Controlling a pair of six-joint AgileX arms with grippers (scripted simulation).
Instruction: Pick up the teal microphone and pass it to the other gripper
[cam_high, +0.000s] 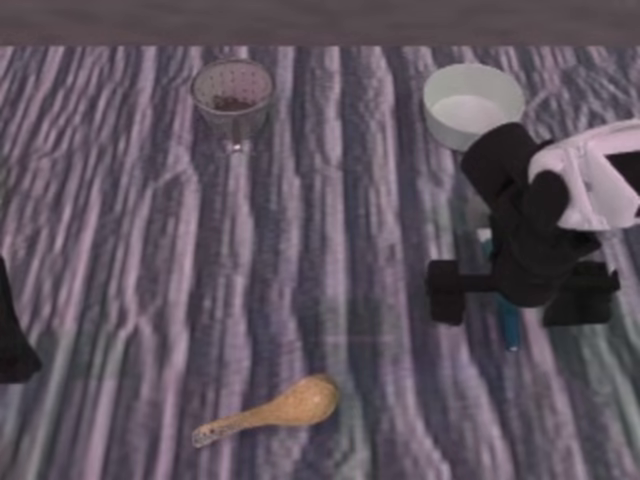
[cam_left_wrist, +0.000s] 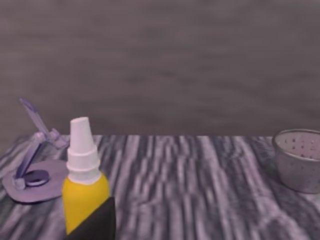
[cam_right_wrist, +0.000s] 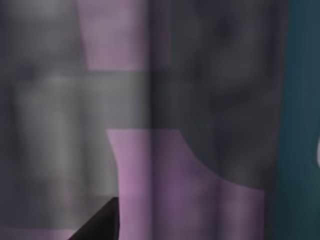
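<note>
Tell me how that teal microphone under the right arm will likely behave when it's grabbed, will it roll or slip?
The teal microphone lies flat and looks slim and round-bodied, so a nudge would probably roll it. It looks rigid, likely light for its size. Its smooth handle could slip between narrow fingers. The right gripper sits directly over it, hiding most of it.

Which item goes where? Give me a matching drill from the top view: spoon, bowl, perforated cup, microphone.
Things:
1. tan spoon
2. white bowl
3. perforated cup
4. teal microphone

Places on the table:
a. right side, mostly hidden under the right arm
b. far edge, left of centre
c. near edge, around the centre
d. far edge, right side

Pairs: 1-c, 2-d, 3-b, 4-a
</note>
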